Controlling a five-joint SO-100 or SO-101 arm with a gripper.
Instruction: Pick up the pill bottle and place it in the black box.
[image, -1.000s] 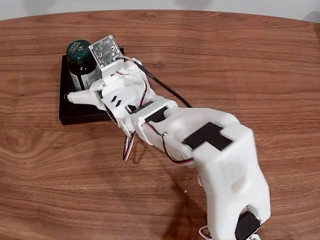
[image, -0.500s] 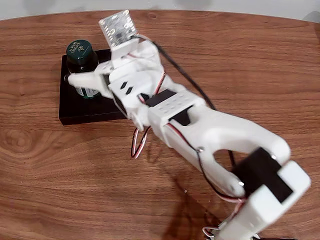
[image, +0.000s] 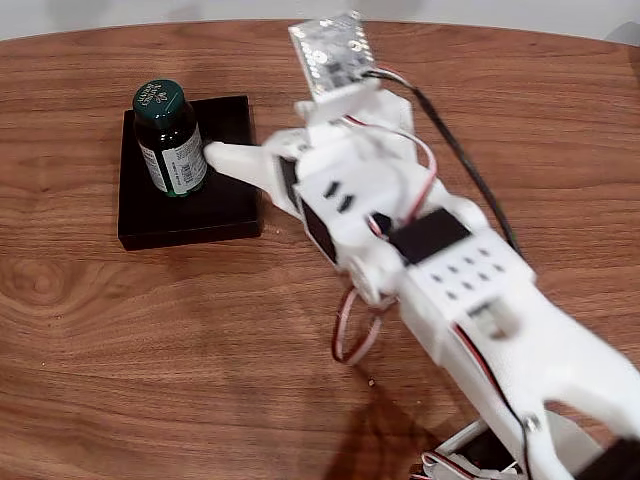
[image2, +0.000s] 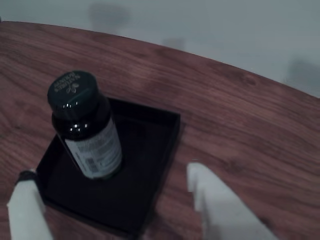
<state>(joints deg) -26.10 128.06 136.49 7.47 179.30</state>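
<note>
Pill bottle (image: 170, 140) stands upright inside the black box (image: 225, 205), toward its left side in the fixed view, on the wooden worktop (image: 150, 340). Jaws spread, empty, gripper (image2: 112, 200) apparently just clear of the bottle; wrist view blurry.

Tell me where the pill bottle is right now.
In the fixed view the pill bottle stands upright inside the black box, at upper left, left of the open gripper.
</note>
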